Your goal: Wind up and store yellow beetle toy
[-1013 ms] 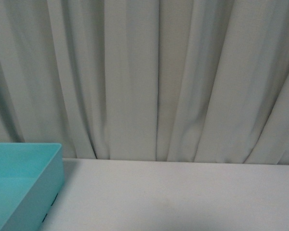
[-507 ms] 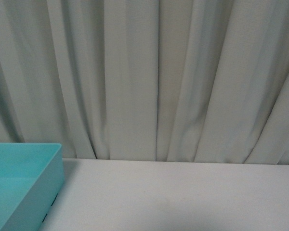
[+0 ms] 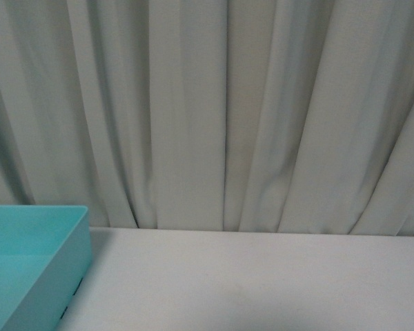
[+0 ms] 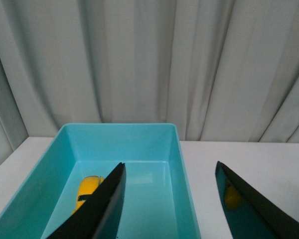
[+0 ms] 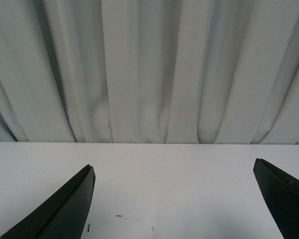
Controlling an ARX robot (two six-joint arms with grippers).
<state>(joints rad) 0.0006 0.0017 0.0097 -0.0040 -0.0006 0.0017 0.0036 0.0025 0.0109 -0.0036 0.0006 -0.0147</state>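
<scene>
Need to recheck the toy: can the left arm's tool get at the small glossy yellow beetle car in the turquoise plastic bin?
Probably yes: the yellow beetle car lies uncovered in the open-topped turquoise bin, below the open left tool.

A bench runs across the scene, and a curtain hangs along its far edge, closing off everything behind it. On the bench, at the robot's left, sits an open bin, with only its right-hand corner reaching into the front view. Inside the bin, on its floor and toward its left wall, lies the yellow beetle toy. The left gripper hangs above the bin's near end, one jaw over the bin's inside and the other out over the bench just right of the bin's right wall. The right gripper is over bare bench, well to the right of the bin, its jaws spread wide apart.
</scene>
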